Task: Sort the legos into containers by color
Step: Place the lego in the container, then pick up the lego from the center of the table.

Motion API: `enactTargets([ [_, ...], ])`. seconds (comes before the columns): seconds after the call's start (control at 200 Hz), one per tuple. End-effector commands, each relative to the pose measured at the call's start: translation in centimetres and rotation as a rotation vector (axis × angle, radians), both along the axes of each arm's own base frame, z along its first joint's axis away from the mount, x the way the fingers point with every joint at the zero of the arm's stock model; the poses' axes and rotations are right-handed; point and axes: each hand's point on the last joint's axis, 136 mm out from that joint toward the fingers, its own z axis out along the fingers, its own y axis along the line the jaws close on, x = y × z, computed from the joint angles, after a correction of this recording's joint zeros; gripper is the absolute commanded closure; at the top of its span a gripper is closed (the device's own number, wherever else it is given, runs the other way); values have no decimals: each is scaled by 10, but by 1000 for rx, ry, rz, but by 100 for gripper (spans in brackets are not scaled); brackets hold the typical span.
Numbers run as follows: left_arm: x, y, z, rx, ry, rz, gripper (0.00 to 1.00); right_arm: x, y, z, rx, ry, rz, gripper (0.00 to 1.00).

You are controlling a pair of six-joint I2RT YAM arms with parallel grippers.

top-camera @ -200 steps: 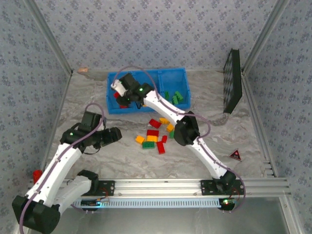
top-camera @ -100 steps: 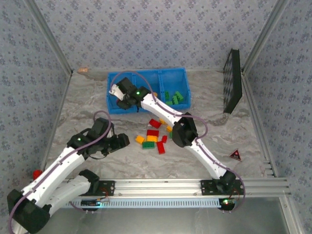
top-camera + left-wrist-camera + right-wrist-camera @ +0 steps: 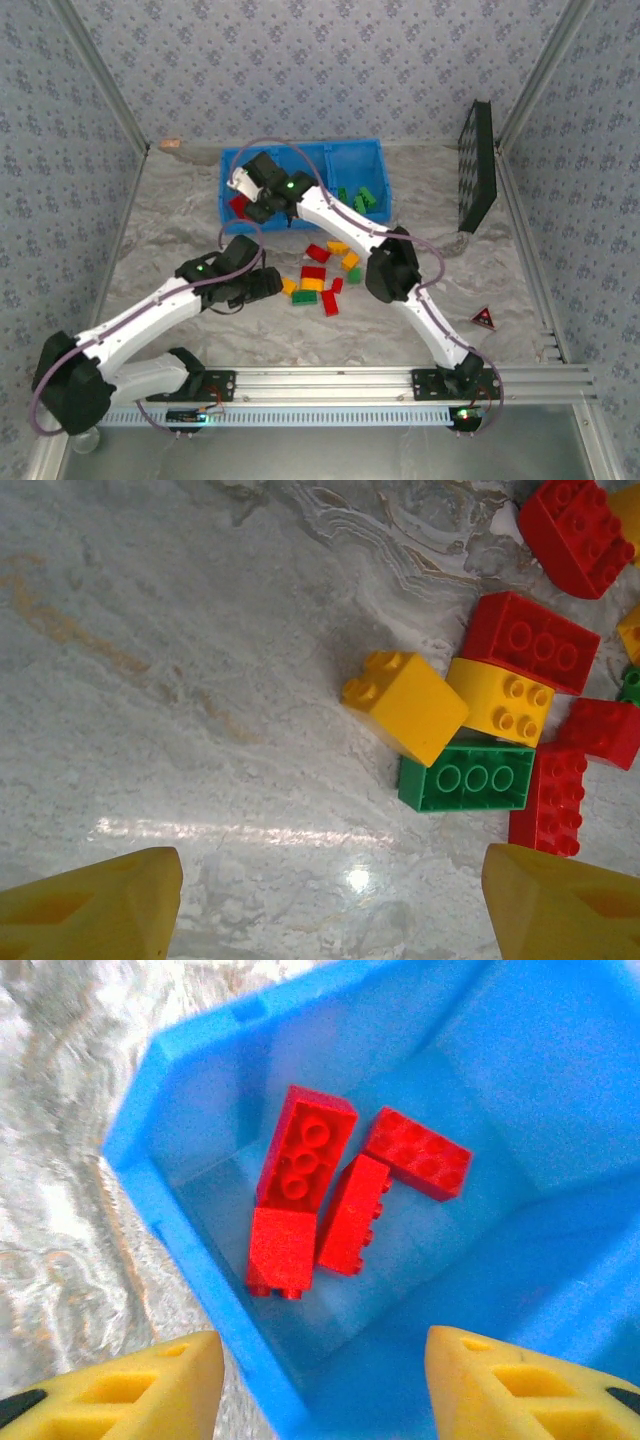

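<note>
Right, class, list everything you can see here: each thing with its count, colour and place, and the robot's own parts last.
containers: three joined bins, bright blue, far middle of the table
red legos: at least three, red, in the left bin
green legos: several, green, in the right bin
loose legos: about ten, red, yellow-orange and green, on the table in front of the bins
panel: one, black, perforated, standing at the far right
triangle: one, red and black, on the table, near right
block: one, tan, far left corner
table: one, grey marbled
left gripper: one, yellow fingers, open above the table beside the loose legos
right gripper: one, yellow fingers, open over the left bin
</note>
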Motion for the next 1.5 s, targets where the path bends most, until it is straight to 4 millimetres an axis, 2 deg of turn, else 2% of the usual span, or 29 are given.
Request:
enactTargets([
  [0.0, 20, -14, 14, 38, -82, -53, 22, -13, -18, 77, 109, -55, -25, 43],
  [0.09, 25, -24, 9, 62, -75, -94, 21, -21, -39, 94, 126, -67, -59, 40],
  [0.275, 33, -43, -4, 121, -52, -184, 21, -39, -84, 107, 166, -70, -138, 34],
  [0.465, 38, -52, -22, 187, -14, -256, 21, -60, -137, 101, 171, -47, -261, 31],
  [0.645, 39, -58, -39, 206, 29, -288, 21, -84, -186, 93, 206, -5, -386, 30],
  [0.825, 40, -62, -49, 218, 53, -302, 21, -113, -231, 64, 292, 100, -535, 30],
  [0.835, 40, -62, -50, 219, 54, -303, 21, -115, -232, 67, 305, 101, -540, 30],
  [0.86, 40, -62, -51, 220, 55, -304, 21, -122, -240, 52, 293, 128, -565, 30],
  [0.935, 41, -62, -56, 232, 62, -312, 23, -137, -255, 39, 317, 174, -618, 30],
  [1.065, 45, -62, -61, 237, 54, -317, 28, -160, -275, 21, 355, 252, -692, 31],
  [1.244, 46, -58, -69, 232, 76, -307, 34, -190, -290, 1, 399, 333, -759, 31],
  [1.389, 44, -53, -76, 227, 98, -302, 40, -203, -297, -7, 434, 367, -795, 32],
  [1.494, 39, -51, -78, 220, 117, -311, 42, -206, -298, -9, 434, 369, -805, 32],
])
